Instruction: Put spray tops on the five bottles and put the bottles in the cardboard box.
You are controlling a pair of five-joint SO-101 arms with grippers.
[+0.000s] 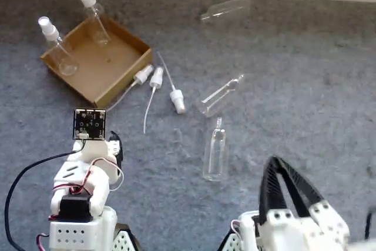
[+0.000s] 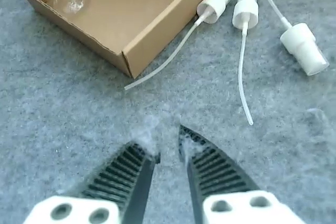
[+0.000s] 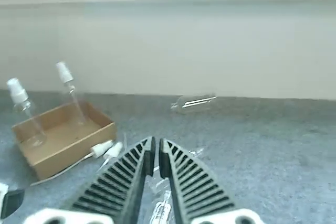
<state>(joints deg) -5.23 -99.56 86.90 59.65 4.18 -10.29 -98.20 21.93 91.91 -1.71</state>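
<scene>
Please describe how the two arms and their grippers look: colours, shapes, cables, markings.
The left arm and right arm are white plastic. The left gripper and right gripper each have two black, ribbed fingers that taper to points, on white bases. The left arm carries a black square board, red wires and a looping black cable.

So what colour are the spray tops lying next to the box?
White, with pale tubes. The three loose spray tops show best in the left wrist view.
</scene>
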